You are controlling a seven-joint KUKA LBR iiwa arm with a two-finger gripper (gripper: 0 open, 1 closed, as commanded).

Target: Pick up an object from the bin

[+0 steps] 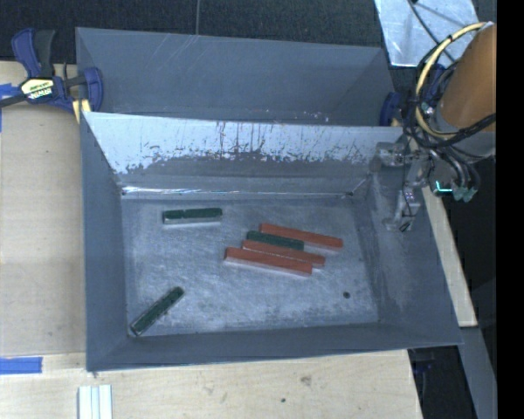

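Observation:
My gripper [406,218] hangs at the bin's right side, above the sloping right wall, with nothing between its fingers. Nearest to it, in the middle of the bin floor, lies a small group of flat bars: a reddish-brown bar [302,236] at the back, a dark green bar [275,241] lying against it, and two longer reddish-brown bars [269,261] in front. They sit well to the left of the gripper and lower down.
A dark green bar [192,216] lies near the back left of the floor. Another dark green bar [157,310] rests aslant in the front left corner. The arm with its orange cover and cables stands over the bin's right rim.

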